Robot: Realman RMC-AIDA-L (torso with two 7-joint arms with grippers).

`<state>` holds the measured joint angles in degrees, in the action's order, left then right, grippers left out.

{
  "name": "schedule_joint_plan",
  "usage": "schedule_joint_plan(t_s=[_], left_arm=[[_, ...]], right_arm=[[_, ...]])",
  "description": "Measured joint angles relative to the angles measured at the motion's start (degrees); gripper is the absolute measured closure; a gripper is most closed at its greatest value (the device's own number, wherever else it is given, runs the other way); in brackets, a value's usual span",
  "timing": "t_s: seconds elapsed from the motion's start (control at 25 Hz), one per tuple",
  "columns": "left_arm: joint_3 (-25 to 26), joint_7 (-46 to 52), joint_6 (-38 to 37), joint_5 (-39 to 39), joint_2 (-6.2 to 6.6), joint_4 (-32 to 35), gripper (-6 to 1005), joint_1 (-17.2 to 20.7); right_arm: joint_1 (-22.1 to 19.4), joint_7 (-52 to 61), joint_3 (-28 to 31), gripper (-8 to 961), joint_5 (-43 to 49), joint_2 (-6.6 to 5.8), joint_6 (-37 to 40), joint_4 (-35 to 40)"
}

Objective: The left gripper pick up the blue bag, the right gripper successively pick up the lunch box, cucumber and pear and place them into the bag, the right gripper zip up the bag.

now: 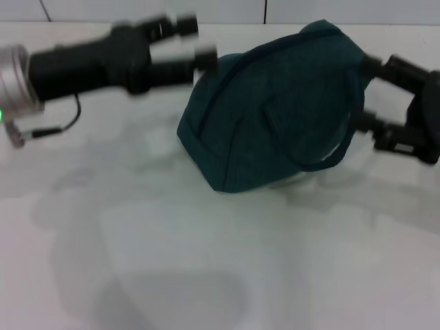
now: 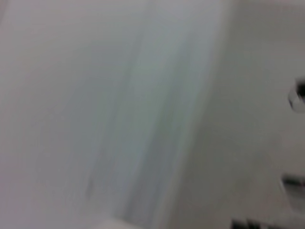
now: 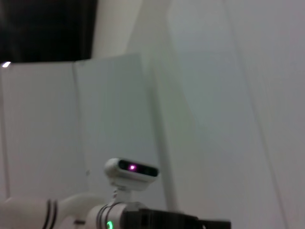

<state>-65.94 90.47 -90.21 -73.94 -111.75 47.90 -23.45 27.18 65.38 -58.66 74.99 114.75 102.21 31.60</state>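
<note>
While the blue bag (image 1: 271, 110) lies on the white desk (image 1: 206, 261), the left claw (image 1: 196, 45), fingers spread, hovers at its upper-left edge. The right claw (image 1: 368, 93), also spread, flanks the bag's opposite side, with bare desk nearer the robot.

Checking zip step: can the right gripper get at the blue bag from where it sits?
Probably yes. The right gripper sits right at the blue bag's right side with jaws spread, nothing between them. The left gripper is at the bag's opposite side, out of its way.

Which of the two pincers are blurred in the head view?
The left pincer, at the blue bag's upper left edge, is smeared. The right pincer, at the bag's right side, is smeared too.
</note>
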Motion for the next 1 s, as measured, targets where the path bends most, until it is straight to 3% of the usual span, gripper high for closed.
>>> schedule_joint_plan(t_s=[0.12,0.24,0.52,1.0], left_arm=[[1.2,-2.7,-2.9,-4.7,-0.14,0.0,106,0.4],[3.3,-8.5,-5.8,-9.4,-1.00,-0.1,106,2.2],[3.6,-15.2,-10.5,-12.0,-1.10,-0.8,106,4.0],[5.8,-21.0,-12.9,-14.5,-0.83,-5.8,106,5.5]], right_arm=[[0.4,-2.6,-0.6,115,2.4,0.34,1.0,0.2],[1.4,-5.0,-5.6,116,3.9,0.50,0.0,0.3],[2.6,-5.1,-11.3,118,4.1,0.65,-3.5,0.3],[2.4,-5.8,-13.3,121,5.0,0.66,-6.4,-0.4]])
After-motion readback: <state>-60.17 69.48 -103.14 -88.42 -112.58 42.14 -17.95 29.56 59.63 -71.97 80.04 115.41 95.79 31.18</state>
